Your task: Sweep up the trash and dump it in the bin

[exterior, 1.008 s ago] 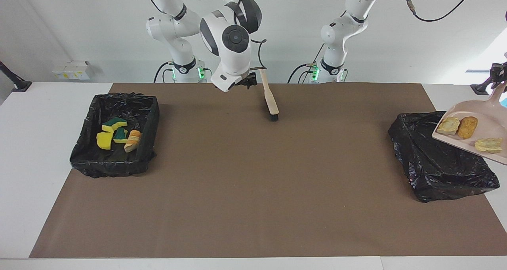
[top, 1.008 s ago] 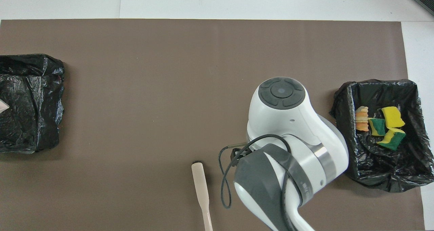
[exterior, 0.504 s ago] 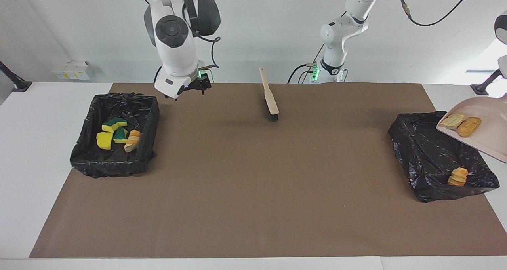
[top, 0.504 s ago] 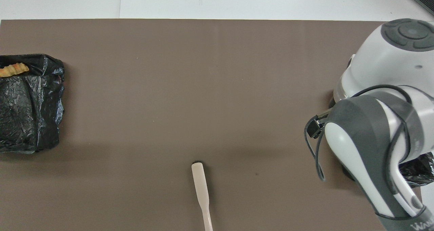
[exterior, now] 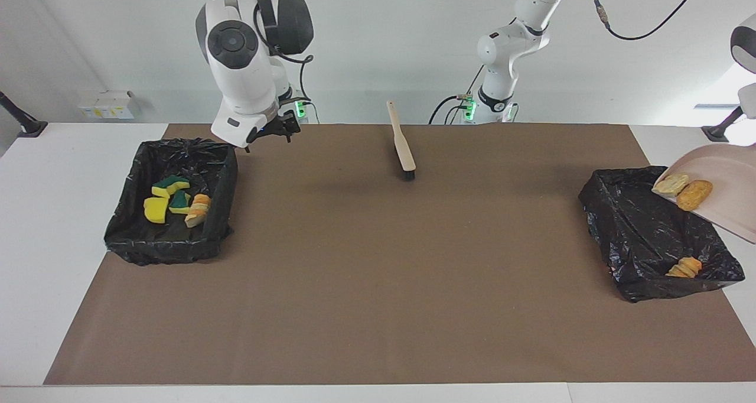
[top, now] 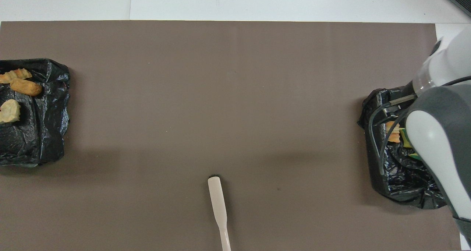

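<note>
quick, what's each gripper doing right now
left gripper: out of view, shut; presumably holding the tilted dustpan over the bin.
right gripper: open, empty, by the other bin.

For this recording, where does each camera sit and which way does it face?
Facing view: high across the table, facing the robots; shows both arms, the right gripper by the black-lined bin of sponge scraps, and the tilted beige dustpan.
Overhead view: above the robots' end, looking steeply down; only the right arm's casing shows.
Shared: the wooden-handled brush, both bins, the brown mat.
</note>
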Motion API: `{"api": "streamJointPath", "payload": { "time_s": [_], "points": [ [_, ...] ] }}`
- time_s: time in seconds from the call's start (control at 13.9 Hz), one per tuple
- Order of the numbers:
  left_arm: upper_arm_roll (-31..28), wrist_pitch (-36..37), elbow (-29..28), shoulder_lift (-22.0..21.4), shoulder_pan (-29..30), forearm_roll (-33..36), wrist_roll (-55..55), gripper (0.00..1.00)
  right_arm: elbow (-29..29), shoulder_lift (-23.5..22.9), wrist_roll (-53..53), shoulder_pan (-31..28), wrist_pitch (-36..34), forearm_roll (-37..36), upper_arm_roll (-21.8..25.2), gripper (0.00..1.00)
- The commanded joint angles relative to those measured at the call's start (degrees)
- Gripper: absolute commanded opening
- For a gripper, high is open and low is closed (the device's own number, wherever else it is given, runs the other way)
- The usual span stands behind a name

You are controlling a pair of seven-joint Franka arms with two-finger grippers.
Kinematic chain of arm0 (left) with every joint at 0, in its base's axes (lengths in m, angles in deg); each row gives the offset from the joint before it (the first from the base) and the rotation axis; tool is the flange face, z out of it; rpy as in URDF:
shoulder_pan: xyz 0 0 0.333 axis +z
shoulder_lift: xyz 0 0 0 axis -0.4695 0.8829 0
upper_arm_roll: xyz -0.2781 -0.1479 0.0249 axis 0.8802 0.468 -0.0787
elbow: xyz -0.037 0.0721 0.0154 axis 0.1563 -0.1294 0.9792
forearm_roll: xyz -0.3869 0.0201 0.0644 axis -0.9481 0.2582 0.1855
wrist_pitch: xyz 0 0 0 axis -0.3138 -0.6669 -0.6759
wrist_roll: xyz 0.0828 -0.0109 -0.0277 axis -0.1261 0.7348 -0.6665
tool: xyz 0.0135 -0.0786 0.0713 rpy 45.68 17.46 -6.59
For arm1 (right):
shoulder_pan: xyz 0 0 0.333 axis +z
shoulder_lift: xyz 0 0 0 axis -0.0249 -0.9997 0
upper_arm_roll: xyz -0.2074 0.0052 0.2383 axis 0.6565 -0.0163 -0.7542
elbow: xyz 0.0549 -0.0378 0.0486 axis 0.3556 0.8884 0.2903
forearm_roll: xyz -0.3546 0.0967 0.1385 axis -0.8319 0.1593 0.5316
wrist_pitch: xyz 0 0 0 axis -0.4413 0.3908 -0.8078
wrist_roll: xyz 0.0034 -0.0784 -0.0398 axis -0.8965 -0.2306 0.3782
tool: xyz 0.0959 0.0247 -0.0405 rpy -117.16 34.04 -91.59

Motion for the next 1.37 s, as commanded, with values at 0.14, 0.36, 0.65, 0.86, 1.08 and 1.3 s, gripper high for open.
{"api": "streamJointPath", "payload": {
  "time_s": [0.14, 0.36, 0.65, 0.86, 1.08, 1.3],
  "points": [
    [0.9, 2.7, 3.1, -1.7, -3.6, -2.4, -6.0, 0.0, -1.6, 1.2, -2.4, 5.1, 2.3, 0.3, 8.8, 1.0],
    [1.8, 6.5, 4.3, -3.9, -4.3, -11.9, -3.7, 0.0, -0.7, 3.4, -5.1, 11.0, 2.2, 4.3, 16.6, 1.0],
    [4.5, 11.1, 3.8, -7.4, -5.2, -25.2, 13.0, 0.0, 0.7, 5.4, -7.5, 10.9, 1.6, 5.4, 17.0, 1.0],
    [7.5, 16.6, 1.2, -8.8, -8.2, -32.0, 29.8, 0.0, 6.0, 9.8, -8.3, 10.6, 1.8, 6.7, 17.0, 1.0],
    [8.0, 18.1, -2.6, -9.0, -14.6, -40.6, 50.6, 0.0, 6.4, 10.2, -8.6, 11.2, 2.0, 6.8, 16.8, 1.0],
    [8.0, 13.6, -7.0, -8.9, -21.3, -49.6, 71.3, 0.0, 5.6, 9.8, -8.0, 11.2, 1.8, 6.8, 16.5, 1.0]
  ]
}}
